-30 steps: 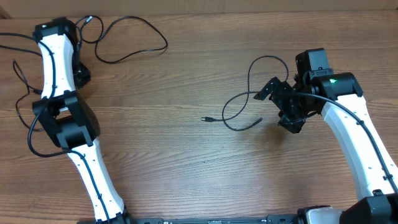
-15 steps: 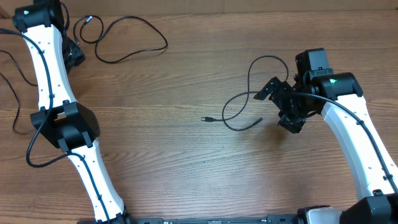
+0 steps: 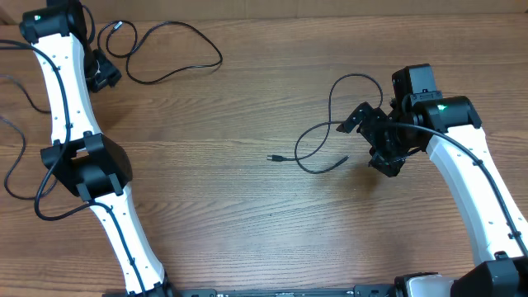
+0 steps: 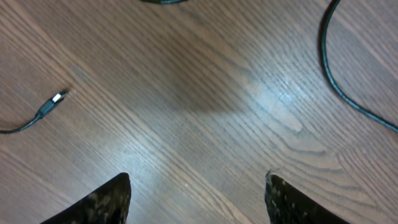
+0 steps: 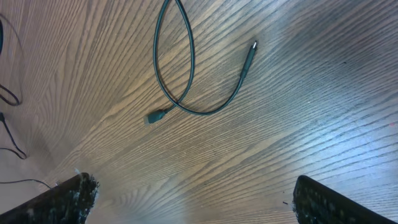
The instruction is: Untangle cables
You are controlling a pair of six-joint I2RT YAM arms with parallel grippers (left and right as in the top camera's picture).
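Observation:
A long black cable (image 3: 177, 51) lies in loops at the table's back left; its plug (image 4: 55, 99) and a curved stretch (image 4: 339, 78) show in the left wrist view. My left gripper (image 3: 101, 74) hovers just left of it, open and empty (image 4: 198, 196). A shorter black cable (image 3: 330, 124) lies in a loop at centre right, with one plug (image 3: 274, 157) to the left and the other end (image 3: 342, 157) near my right gripper (image 3: 371, 142). That gripper is open and empty (image 5: 199, 199), above bare wood beside the loop (image 5: 177, 74).
Loose thin black cables (image 3: 16, 165) hang off the left edge of the wooden table (image 3: 231, 214). The left arm's elbow (image 3: 87, 165) stands over the left side. The two looped cables lie apart from each other.
My left arm has swung toward the back left corner, its gripper now beside the long cable's end. The right arm and both looped cables have not moved.

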